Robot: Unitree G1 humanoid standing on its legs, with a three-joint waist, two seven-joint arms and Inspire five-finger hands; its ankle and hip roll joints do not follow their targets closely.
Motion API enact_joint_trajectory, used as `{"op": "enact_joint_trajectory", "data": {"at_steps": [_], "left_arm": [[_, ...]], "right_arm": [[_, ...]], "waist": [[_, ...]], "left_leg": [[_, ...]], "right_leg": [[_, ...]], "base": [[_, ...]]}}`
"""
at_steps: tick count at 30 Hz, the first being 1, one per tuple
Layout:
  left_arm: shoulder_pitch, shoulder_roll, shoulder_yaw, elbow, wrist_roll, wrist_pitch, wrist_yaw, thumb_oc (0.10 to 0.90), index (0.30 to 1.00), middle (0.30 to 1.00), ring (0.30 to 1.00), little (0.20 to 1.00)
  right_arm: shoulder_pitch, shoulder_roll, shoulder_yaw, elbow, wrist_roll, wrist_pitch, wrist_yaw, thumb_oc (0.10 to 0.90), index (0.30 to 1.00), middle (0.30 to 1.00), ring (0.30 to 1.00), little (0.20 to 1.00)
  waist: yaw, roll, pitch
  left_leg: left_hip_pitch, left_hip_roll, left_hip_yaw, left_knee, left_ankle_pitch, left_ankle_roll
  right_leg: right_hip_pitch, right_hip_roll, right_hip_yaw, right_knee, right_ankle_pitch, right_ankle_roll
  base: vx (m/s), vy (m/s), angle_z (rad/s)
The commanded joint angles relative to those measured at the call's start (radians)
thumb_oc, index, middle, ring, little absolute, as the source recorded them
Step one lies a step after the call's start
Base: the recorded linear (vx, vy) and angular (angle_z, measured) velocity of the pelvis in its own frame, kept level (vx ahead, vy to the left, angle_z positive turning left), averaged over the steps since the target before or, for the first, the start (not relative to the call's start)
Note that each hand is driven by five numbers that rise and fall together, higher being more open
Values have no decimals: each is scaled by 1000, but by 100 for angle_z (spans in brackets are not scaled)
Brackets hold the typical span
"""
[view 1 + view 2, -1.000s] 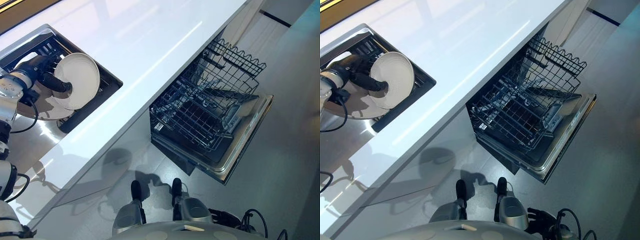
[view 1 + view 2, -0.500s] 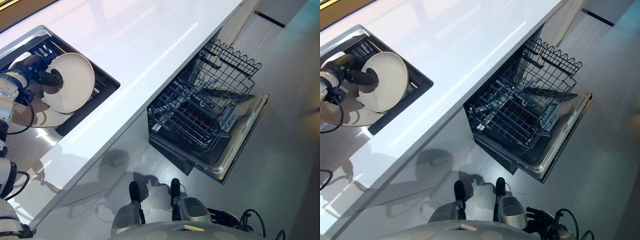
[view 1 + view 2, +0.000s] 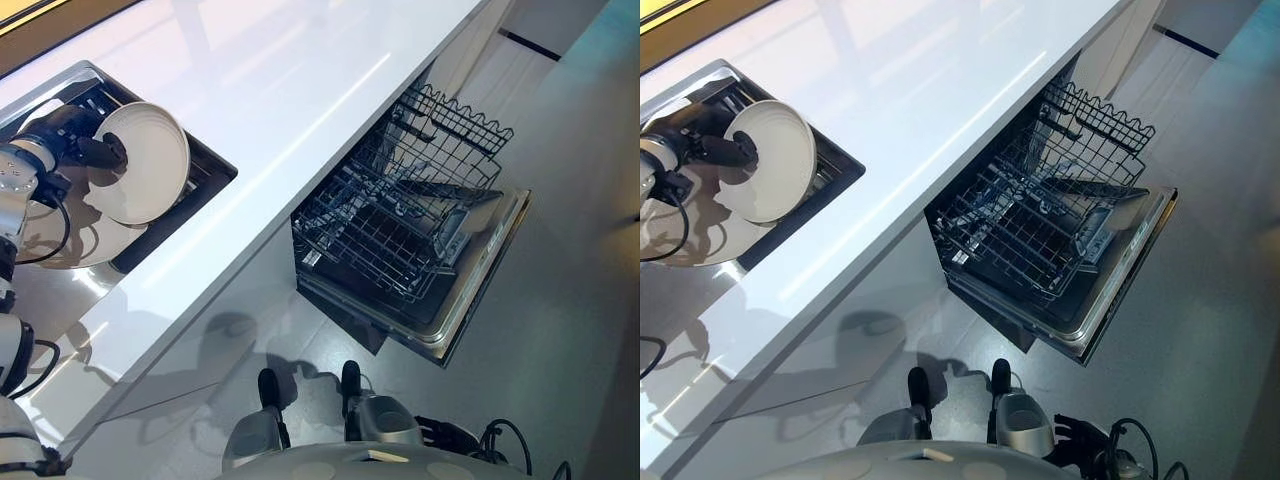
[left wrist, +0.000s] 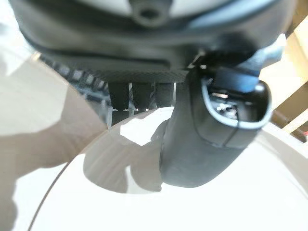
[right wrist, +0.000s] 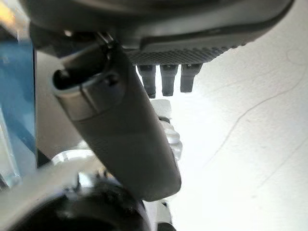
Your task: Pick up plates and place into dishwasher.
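Note:
My left hand (image 3: 78, 152) is shut on a white plate (image 3: 150, 165), held on edge above the sink (image 3: 208, 178) at the counter's left end. Its thumb (image 4: 202, 144) presses on the plate's face (image 4: 144, 202), and the fingers reach behind the rim. The dishwasher (image 3: 480, 290) stands open under the counter to the right, its door down and its wire lower rack (image 3: 385, 235) pulled out. An upper rack (image 3: 455, 125) juts out behind it. My right hand (image 5: 144, 29) hangs low over the pale floor with its thumb (image 5: 120, 130) straight and nothing in it.
The long white counter (image 3: 300, 90) runs diagonally between sink and dishwasher. A pale round shape, perhaps another plate (image 3: 60, 235), lies in the sink below the held one. Grey floor (image 3: 570, 330) lies open to the right of the dishwasher door.
The plate has tilted a little in my left hand and stays above the sink. The whole view has shifted slightly.

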Motion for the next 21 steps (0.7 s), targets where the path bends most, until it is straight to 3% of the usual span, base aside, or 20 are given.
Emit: {"op": "enact_joint_trajectory", "data": {"at_steps": [1, 4, 12, 17, 21], "left_arm": [[-142, 83, 40, -66, -71, -70, 129, 100, 300, 300, 300, 200], [-155, 90, 30, -109, -68, -75, 187, 100, 300, 300, 300, 200], [-151, 94, 43, -196, -33, -116, 338, 100, 300, 300, 300, 200], [-123, 88, 74, -228, -2, -153, 416, 100, 300, 300, 300, 200], [-53, 75, 147, -279, 32, -209, 502, 100, 300, 300, 300, 200]], "right_arm": [[-55, -99, -148, -112, 169, -131, -95, 800, 900, 900, 900, 900], [-73, -133, -188, -183, 104, -184, -249, 800, 900, 900, 900, 900], [-99, -207, -282, -468, 131, -211, -449, 800, 900, 900, 900, 900], [-134, -255, -341, -641, 164, -190, -424, 800, 900, 900, 900, 900], [-160, -304, -385, -825, 96, -187, -453, 800, 900, 900, 900, 900]], "waist": [[-7, 64, -149], [-10, 71, -161], [-23, 80, -189], [-25, 82, -203], [-30, 80, -215]], "left_leg": [[34, -72, 38, 2, -97, 23], [44, -74, 33, 2, -102, 23], [56, -77, 27, 2, -108, 20], [62, -76, 22, 2, -110, 19], [65, -75, 23, 2, -111, 19]], "right_leg": [[-14, -23, 56, 26, 13, 116], [-4, -19, 63, 26, 7, 111], [14, -9, 77, 20, -5, 97], [22, -5, 79, 20, -13, 90], [27, -2, 79, 19, -18, 85]], "base": [[-21, -32, -3], [-25, -27, -4], [-9, -5, -3], [0, 0, 0], [-11, 0, -5]]}}
